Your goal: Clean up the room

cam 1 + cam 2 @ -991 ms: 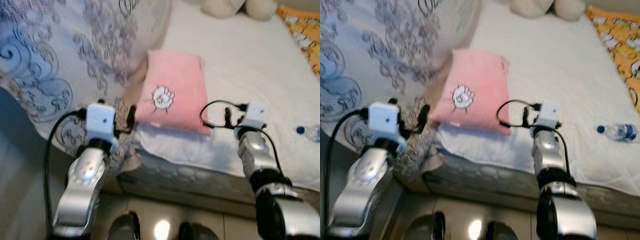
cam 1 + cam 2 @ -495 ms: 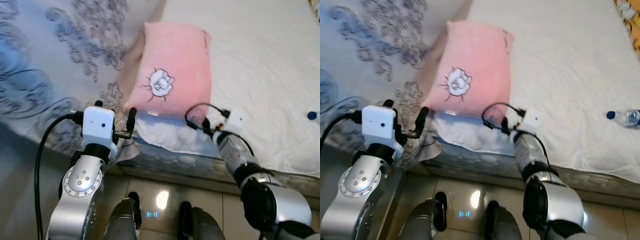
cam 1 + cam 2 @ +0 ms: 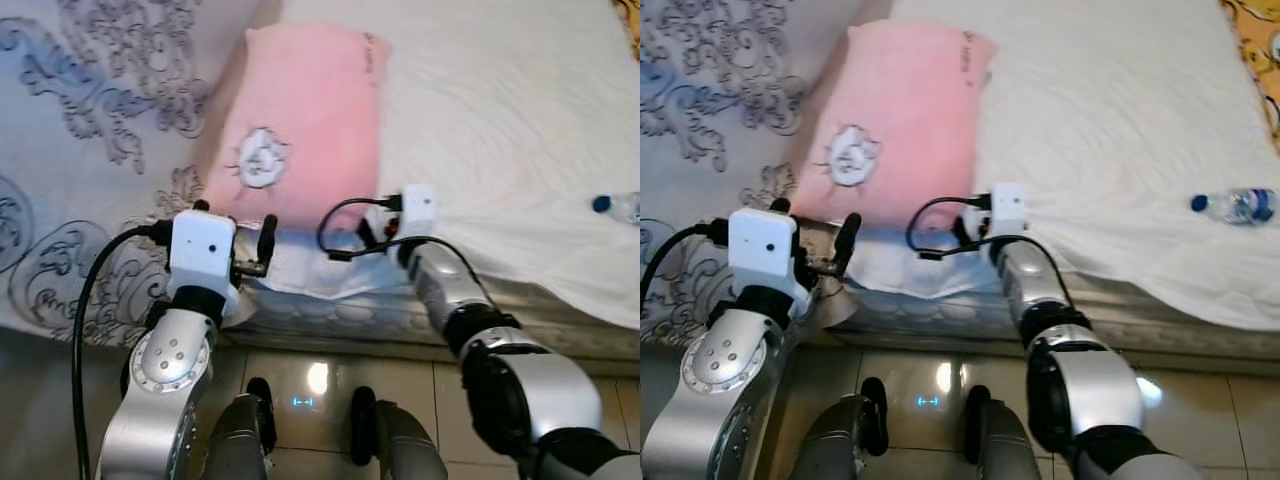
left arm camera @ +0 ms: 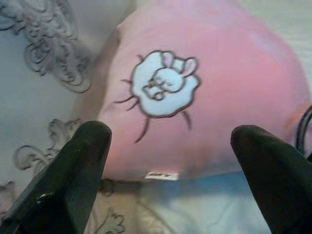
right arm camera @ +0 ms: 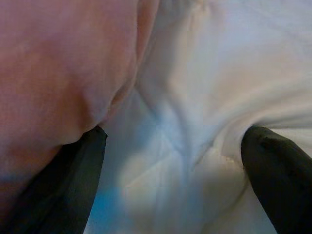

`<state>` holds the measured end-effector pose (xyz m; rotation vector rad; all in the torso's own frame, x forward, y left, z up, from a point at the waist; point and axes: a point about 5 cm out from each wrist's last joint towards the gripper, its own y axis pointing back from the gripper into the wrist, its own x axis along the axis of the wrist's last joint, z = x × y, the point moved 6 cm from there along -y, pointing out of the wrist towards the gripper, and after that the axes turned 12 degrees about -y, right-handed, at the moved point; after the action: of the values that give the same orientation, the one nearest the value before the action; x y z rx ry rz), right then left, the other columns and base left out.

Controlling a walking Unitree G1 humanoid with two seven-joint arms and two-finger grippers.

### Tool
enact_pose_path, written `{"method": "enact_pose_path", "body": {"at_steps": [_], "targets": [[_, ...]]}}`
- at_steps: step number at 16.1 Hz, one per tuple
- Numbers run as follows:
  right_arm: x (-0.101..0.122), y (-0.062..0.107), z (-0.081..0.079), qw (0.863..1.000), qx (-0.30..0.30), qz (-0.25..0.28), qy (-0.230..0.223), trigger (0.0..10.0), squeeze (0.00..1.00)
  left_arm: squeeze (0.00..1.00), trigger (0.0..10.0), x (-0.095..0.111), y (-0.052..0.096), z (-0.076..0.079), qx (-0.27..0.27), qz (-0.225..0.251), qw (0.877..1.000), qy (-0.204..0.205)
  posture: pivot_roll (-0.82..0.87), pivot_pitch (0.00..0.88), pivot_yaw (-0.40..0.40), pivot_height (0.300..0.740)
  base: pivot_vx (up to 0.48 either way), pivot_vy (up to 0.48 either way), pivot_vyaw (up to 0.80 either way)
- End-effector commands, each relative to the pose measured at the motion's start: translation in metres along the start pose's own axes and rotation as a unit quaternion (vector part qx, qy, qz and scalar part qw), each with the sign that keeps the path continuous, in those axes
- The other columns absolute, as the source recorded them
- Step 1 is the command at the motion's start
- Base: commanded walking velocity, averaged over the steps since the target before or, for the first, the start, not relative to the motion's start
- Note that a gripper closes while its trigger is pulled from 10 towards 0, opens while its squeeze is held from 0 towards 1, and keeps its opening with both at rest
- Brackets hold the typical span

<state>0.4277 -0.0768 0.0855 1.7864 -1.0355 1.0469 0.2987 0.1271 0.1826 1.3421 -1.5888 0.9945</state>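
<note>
A pink pillow with a white cartoon patch lies on the bed, its near edge by the mattress side. My left gripper is open at the pillow's near left corner; in the left wrist view its fingers straddle the pillow without touching it. My right gripper is open at the near right corner, pressed into the white sheet. One of its fingers sits just under the pillow's edge.
A grey patterned duvet covers the bed's left side and hangs over the edge. A water bottle lies on the white sheet at the right. An orange cloth shows at the far right. Tiled floor lies below, by my feet.
The camera has tipped down and closer to the bed. My right gripper has moved left to the pillow's near right corner. The left gripper stays at the near left corner.
</note>
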Motion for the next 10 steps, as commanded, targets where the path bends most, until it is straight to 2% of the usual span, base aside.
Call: {"method": "enact_pose_path", "body": {"at_steps": [1, 3, 4, 6, 7, 9, 10], "targets": [[-0.013, -0.002, -0.015, 1.0, 0.015, -0.018, 0.001, 10.0, 0.0, 0.0, 10.0, -0.002, 0.002, 0.003, -0.002, -0.007, 1.0, 0.0, 0.16, 0.329, -0.038, 0.74, 0.0, 0.0, 0.0], [-0.05, 0.009, -0.005, 0.998, -0.012, -0.049, -0.022, 10.0, 0.0, 0.0, 10.0, -0.003, 0.0, 0.004, -0.004, -0.008, 1.0, 0.004, 0.14, 0.327, -0.032, 0.74, 0.0, 0.0, 0.0], [-0.064, 0.013, -0.011, 0.998, -0.002, -0.063, -0.024, 10.0, 0.0, 0.0, 10.0, -0.003, -0.001, 0.006, -0.007, -0.008, 1.0, 0.006, 0.14, 0.325, -0.029, 0.74, 0.0, 0.0, 0.0], [-0.073, 0.016, -0.014, 0.997, 0.0, -0.073, -0.021, 10.0, 0.0, 0.0, 10.0, -0.002, -0.003, 0.008, -0.011, -0.005, 1.0, 0.007, 0.14, 0.321, -0.029, 0.74, 0.0, 0.0, 0.0], [-0.076, 0.017, -0.013, 0.997, -0.004, -0.077, -0.023, 10.0, 0.0, 0.0, 10.0, -0.001, -0.005, 0.008, -0.01, -0.002, 1.0, 0.006, 0.14, 0.315, -0.033, 0.74, 0.0, 0.0, 0.0], [-0.066, 0.016, -0.013, 0.998, -0.006, -0.063, -0.028, 10.0, 0.0, 0.0, 10.0, -0.001, -0.006, 0.004, -0.005, -0.001, 1.0, 0.003, 0.14, 0.313, -0.038, 0.74, 0.0, 0.0, 0.0], [-0.053, 0.014, -0.018, 0.999, 0.002, -0.042, -0.03, 10.0, 0.0, 0.0, 10.0, 0.0, -0.006, 0.002, -0.002, 0.0, 1.0, 0.003, 0.14, 0.31, -0.043, 0.74, 0.0, 0.0, 0.0]]}}
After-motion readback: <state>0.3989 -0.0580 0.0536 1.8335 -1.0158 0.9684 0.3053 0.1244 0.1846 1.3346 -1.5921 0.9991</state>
